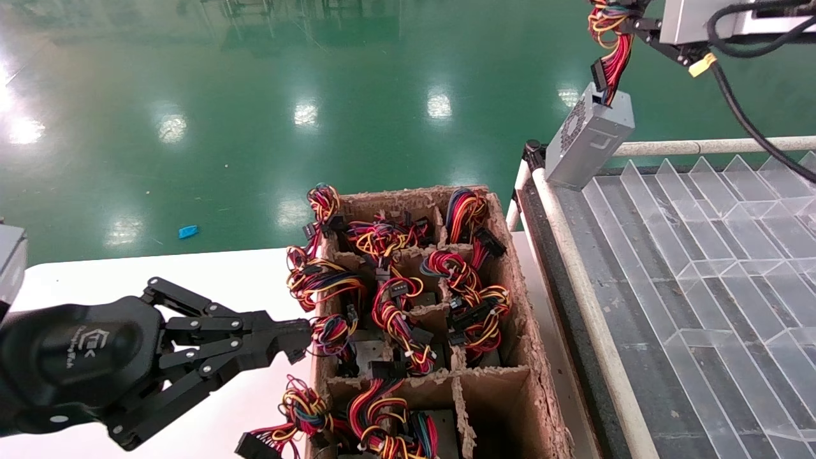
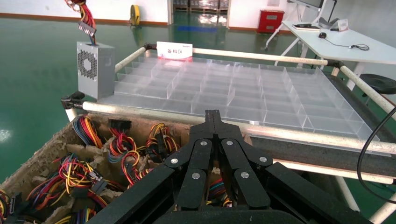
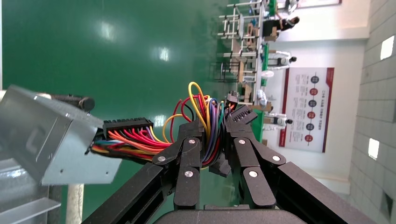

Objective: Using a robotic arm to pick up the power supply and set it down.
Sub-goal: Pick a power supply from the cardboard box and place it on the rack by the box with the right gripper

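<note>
— Grey sheet metal, that is what is hanging there: the grey metal rectangular power supply [image 1: 590, 136] with its perforated vent side is dangling by its bundle of red, yellow, orange and black wires [image 1: 611, 39]. Where is it sitting relative to the gripper?

— Directly below it. The right arm's black linkage-finger gripper [image 3: 214, 140] is pinching that wire bundle, fingers pressed together on the cables, so the box is hanging underneath at a tilt.

— And what is under the box?

— Its lower corner is hovering at the far-left corner of the clear acrylic divider tray [image 1: 701, 255], right by the white tube rail [image 1: 561, 217]. I cannot tell whether it is touching. I am judging the long axis is leaning off vertical, so lowering calls for care to keep it inside a cell.

— The other arm?

— The left black linkage gripper [image 1: 299, 341] is idling with fingers closed together and holding nothing, beside the brown pulp-cardboard crate [image 1: 529, 357], well apart from the box.
</note>
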{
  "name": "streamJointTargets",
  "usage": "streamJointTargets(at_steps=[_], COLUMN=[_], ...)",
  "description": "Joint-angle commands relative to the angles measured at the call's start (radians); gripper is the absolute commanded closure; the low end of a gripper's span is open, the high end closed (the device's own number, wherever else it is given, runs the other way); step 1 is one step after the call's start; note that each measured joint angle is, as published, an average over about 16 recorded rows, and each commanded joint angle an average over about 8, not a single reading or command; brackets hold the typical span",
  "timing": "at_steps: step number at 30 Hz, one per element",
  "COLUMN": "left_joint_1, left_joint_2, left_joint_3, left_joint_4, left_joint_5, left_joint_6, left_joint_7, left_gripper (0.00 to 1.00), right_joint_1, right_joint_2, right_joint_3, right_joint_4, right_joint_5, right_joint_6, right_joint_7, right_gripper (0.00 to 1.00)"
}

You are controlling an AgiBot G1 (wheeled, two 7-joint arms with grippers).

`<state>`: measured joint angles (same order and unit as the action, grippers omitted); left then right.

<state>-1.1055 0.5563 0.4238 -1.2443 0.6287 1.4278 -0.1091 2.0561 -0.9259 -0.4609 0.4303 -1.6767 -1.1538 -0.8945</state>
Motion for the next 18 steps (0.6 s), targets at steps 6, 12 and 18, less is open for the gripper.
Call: streamJointTargets(at_steps=[6,12,18], left_joint_1=[0.0,0.0,0.0], left_joint_2=[0.0,0.0,0.0], left_joint_3=[0.0,0.0,0.0], left_joint_4=[0.0,0.0,0.0], left_joint_5=[0.0,0.0,0.0], left_joint_6=[0.0,0.0,0.0], left_joint_7=[0.0,0.0,0.0], left_gripper=[1.0,1.0,1.0], right_joint_1=[0.02,0.033,0.043], right_joint_2=[-0.029,-0.045,-0.059], right_joint_3=[-0.003,-0.001,0.0], right_joint_4=[-0.111,-0.188,-0.255], right_joint_5=[-0.01,-0.01,-0.01], right_joint_6=[0.045,0.077,0.102], right_joint_7=[-0.094,-0.157,-0.208], right_gripper=[1.0,1.0,1.0])
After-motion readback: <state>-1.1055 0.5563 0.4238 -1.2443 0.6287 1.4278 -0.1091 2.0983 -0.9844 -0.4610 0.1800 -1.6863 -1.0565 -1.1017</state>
